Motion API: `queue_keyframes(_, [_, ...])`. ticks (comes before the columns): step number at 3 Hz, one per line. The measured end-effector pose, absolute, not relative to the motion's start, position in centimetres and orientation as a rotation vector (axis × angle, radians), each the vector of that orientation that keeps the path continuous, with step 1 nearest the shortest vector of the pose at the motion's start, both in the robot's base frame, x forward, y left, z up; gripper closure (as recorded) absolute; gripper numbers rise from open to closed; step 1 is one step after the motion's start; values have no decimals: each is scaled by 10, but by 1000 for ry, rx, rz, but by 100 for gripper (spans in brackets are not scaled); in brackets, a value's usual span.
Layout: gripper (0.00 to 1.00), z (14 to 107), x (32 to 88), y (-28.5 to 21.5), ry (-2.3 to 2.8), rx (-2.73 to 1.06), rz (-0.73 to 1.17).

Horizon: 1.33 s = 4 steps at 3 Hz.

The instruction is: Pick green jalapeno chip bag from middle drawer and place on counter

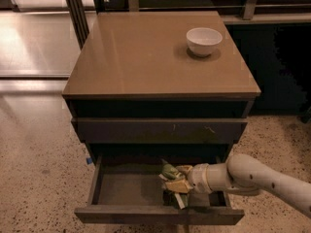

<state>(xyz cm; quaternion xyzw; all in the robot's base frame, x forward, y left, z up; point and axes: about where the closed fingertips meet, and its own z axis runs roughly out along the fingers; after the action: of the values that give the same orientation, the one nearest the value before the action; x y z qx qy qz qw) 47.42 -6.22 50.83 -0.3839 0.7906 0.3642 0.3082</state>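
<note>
The middle drawer stands pulled open below the counter. The green jalapeno chip bag is crumpled at the right of the drawer's middle. It is held between the tan fingers of my gripper, which reaches in from the right on a white arm. The gripper is shut on the bag. The bag looks tilted, with its lower end near the drawer floor.
A white bowl stands on the counter's back right. A shut drawer front with pale scratch marks overhangs the open drawer just above my gripper. Speckled floor lies to the left. Dark furniture is at the right.
</note>
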Motion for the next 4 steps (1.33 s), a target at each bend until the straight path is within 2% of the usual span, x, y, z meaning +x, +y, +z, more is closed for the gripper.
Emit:
queue_keyframes(2, [100, 581, 448, -125, 2008, -947, 783])
queue_keyframes(4, [100, 588, 448, -127, 2011, -937, 802])
